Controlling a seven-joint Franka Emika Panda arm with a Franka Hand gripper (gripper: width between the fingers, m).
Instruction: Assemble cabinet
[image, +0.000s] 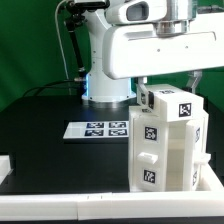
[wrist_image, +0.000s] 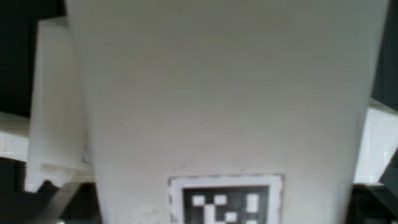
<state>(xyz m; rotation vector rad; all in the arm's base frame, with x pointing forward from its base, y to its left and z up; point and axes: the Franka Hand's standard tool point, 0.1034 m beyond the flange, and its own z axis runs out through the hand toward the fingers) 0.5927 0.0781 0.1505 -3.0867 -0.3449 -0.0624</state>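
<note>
The cabinet (image: 166, 143) is a tall white boxy body with black-and-white tags, standing upright on the black table at the exterior view's right. My gripper (image: 148, 88) holds its separate white top piece by the sides, in view above the body. In the wrist view a flat white tagged panel of the cabinet (wrist_image: 214, 100) fills the picture. My gripper (wrist_image: 214, 200) straddles it, with one dark finger (wrist_image: 50, 195) at each side edge, against the panel. The jaws look shut on it.
The marker board (image: 100, 129) lies flat on the table to the exterior view's left of the cabinet. The robot base (image: 105, 85) stands behind it. A white rim (image: 60, 205) runs along the table's front edge, and a green wall stands behind.
</note>
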